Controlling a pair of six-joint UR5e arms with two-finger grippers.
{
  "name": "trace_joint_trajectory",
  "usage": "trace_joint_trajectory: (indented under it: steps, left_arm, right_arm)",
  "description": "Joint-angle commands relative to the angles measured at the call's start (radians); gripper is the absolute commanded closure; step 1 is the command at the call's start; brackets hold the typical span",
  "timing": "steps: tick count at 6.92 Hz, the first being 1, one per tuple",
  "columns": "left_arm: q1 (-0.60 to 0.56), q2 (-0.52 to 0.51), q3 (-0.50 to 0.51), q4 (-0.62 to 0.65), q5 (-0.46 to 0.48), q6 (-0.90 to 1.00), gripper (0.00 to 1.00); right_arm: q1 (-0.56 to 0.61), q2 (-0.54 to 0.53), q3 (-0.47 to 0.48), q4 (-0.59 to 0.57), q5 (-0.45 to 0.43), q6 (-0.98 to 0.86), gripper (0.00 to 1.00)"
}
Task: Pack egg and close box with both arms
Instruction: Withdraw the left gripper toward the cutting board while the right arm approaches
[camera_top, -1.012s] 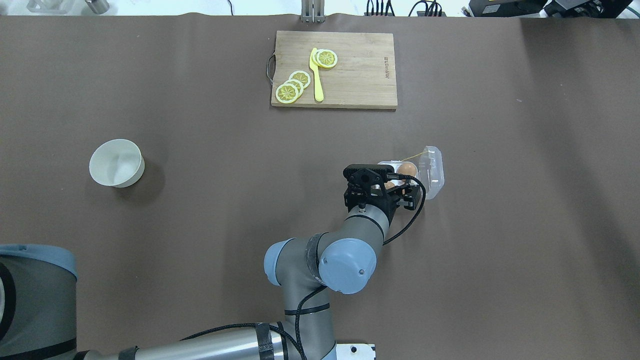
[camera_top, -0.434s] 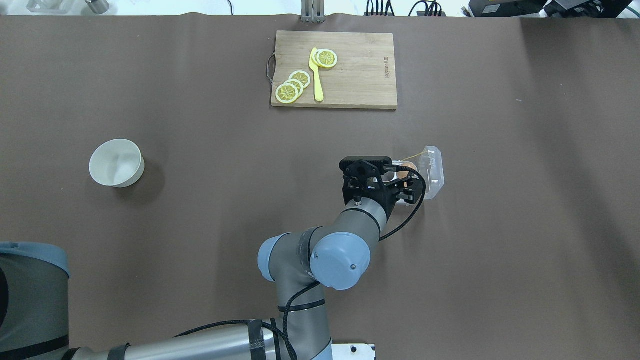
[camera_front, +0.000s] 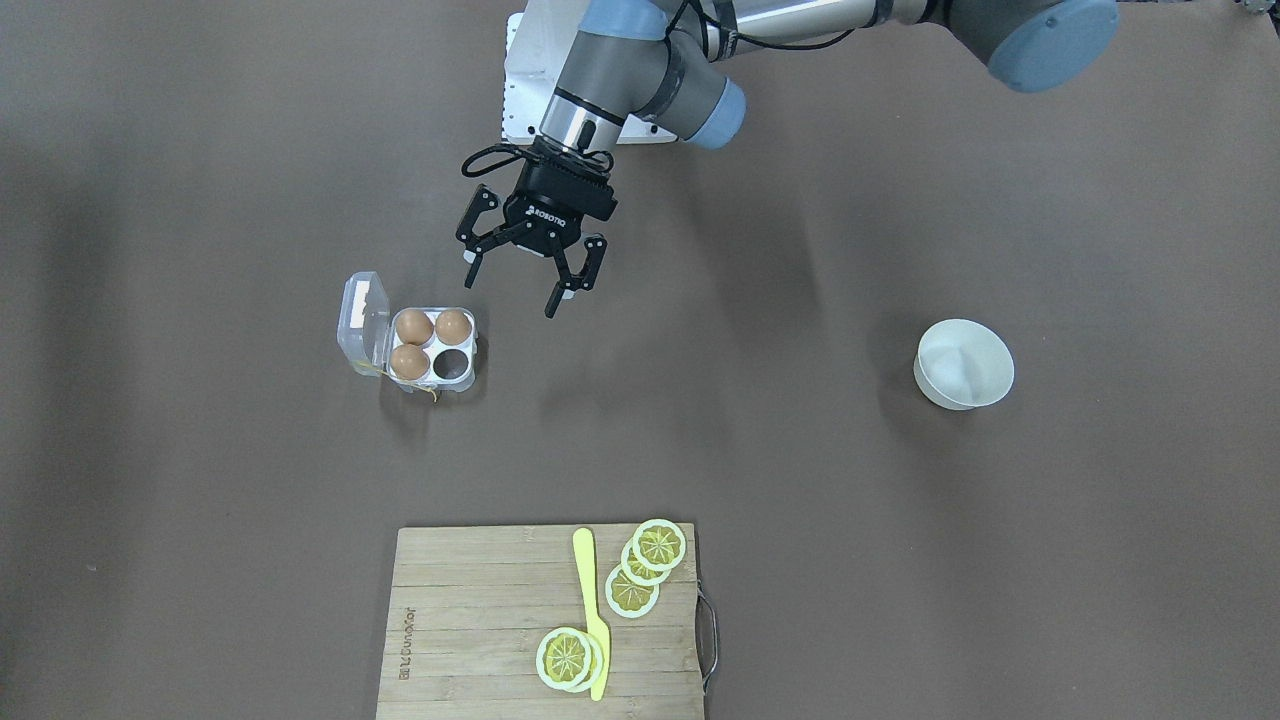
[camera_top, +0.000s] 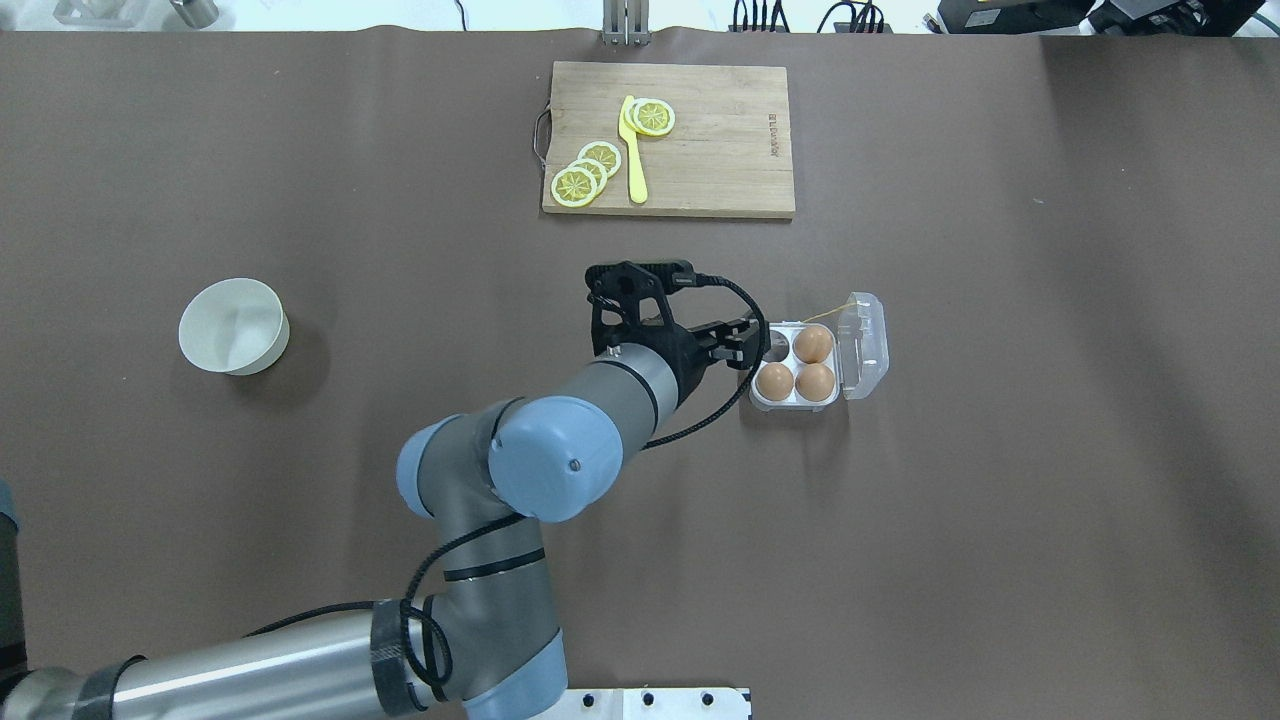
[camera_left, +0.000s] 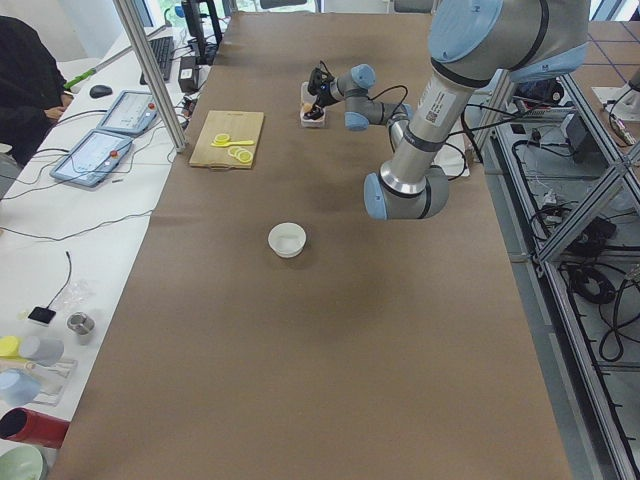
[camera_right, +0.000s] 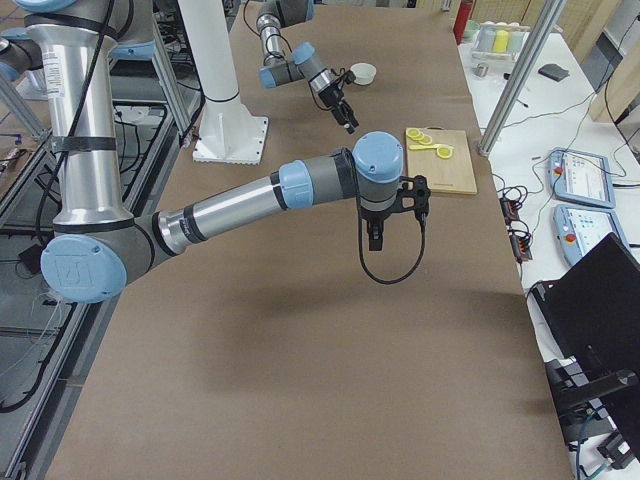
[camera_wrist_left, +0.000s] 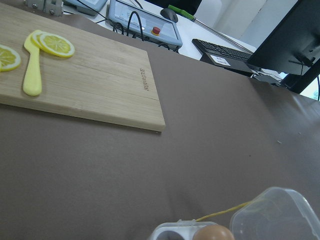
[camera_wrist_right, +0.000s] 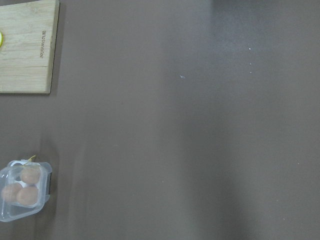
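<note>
The box (camera_top: 762, 402) lies open right of the table's middle. Its clear lid (camera_top: 866, 345) is folded out to the right. Three tan-brown eggs fill three cells, one of them at the near left (camera_top: 775, 380). The far-left cell (camera_top: 776, 343) is empty. The box also shows in the front-facing view (camera_front: 470, 343) and at the bottom of the left wrist view (camera_wrist_left: 165, 231). My left gripper (camera_top: 745, 342) (camera_front: 511, 296) is open and empty, raised just left of the box. My right gripper (camera_right: 372, 240) shows only in the exterior right view, high up; it is empty, but I cannot tell whether it is open or closed.
A white bowl (camera_top: 233, 325) stands far left. A wooden cutting board (camera_top: 720, 140) with lemon slices (camera_top: 585, 172) and a yellow knife (camera_top: 632, 150) lies at the far edge. The right wrist view shows the box (camera_wrist_right: 25, 192) from high above.
My left gripper has drawn back to the left off the box, which it was covering. All three eggs and the empty cell now show.
</note>
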Motion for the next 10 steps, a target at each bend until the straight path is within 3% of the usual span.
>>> trace_joint_trajectory:
  steps: [1, 2, 3, 4, 5, 7, 8, 10]
  left_arm:
    - [-0.128, 0.037, -0.245, 0.312, -0.203, 0.000, 0.03]
    - [-0.199, 0.037, -0.264, 0.392, -0.302, 0.002, 0.03]
    - [-0.259, 0.043, -0.278, 0.408, -0.382, 0.006, 0.03]
    - [-0.317, 0.105, -0.318, 0.410, -0.473, 0.006, 0.03]
    - [-0.351, 0.122, -0.343, 0.410, -0.516, 0.006, 0.03]
    - [-0.361, 0.119, -0.343, 0.410, -0.518, 0.006, 0.03]
    - [-0.361, 0.118, -0.343, 0.410, -0.518, 0.006, 0.03]
    - [-0.361, 0.119, -0.344, 0.408, -0.518, 0.006, 0.03]
  right_arm:
    - [-0.071, 0.000, -0.005, 0.039, -0.058, 0.048, 0.30]
    - [-0.106, -0.001, -0.008, 0.080, -0.060, 0.066, 0.53]
    - [-0.135, -0.003, -0.030, 0.168, -0.060, 0.110, 0.62]
    - [-0.183, -0.001, -0.057, 0.310, -0.073, 0.237, 0.84]
    - [-0.244, -0.003, -0.112, 0.505, -0.125, 0.403, 1.00]
    - [-0.339, 0.008, -0.287, 0.913, -0.133, 0.605, 1.00]
    - [-0.388, 0.019, -0.344, 1.047, -0.135, 0.727, 1.00]
    - [-0.482, 0.057, -0.373, 1.142, -0.145, 0.868, 1.00]
